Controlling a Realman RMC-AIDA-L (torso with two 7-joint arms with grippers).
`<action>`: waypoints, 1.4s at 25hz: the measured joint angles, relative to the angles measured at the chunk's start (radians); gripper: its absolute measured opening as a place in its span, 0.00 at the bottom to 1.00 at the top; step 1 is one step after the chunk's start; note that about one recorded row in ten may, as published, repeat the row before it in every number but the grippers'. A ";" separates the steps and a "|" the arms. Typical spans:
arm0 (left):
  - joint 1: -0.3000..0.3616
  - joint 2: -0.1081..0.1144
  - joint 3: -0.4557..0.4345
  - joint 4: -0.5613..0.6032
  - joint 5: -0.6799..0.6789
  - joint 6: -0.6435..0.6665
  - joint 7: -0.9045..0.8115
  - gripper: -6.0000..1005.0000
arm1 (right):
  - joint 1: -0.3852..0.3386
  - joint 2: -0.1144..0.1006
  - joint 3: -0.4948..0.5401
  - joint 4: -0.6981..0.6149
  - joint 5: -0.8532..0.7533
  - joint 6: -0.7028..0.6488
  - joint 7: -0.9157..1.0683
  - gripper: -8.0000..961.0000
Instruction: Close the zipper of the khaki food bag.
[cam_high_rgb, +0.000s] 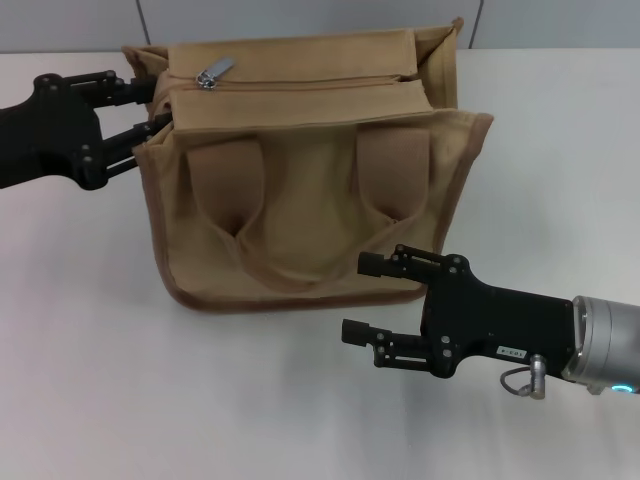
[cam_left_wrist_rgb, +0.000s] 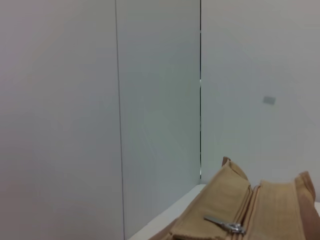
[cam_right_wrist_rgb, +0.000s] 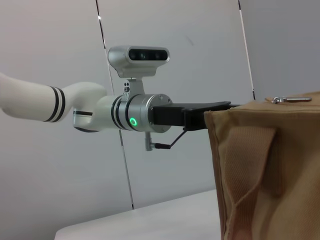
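The khaki food bag (cam_high_rgb: 300, 170) is about to be gripped at its upper left edge by the left gripper (cam_high_rgb: 160, 108), fingers closing on fabric; right gripper (cam_high_rgb: 368, 297) is being held spread wide, empty, near the front.

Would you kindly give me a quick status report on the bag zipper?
Left gripper at bag's left end, fingers on the fabric. Right gripper open, in front of bag, holding nothing. Zipper pull at left end, untouched. Nothing in the way.

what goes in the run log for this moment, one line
left gripper: closing on khaki food bag left end | right gripper: open, in front of bag | zipper pull at left end
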 joint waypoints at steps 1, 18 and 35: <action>-0.004 -0.001 0.000 -0.003 -0.001 -0.005 0.001 0.45 | 0.000 0.000 0.000 0.000 0.000 0.000 0.000 0.79; -0.007 -0.003 -0.008 -0.070 -0.045 -0.083 0.040 0.44 | 0.005 0.000 0.000 0.000 0.000 0.023 0.000 0.79; 0.016 -0.003 0.002 -0.122 -0.141 -0.080 0.094 0.04 | 0.006 0.000 0.013 0.003 0.003 0.023 0.000 0.79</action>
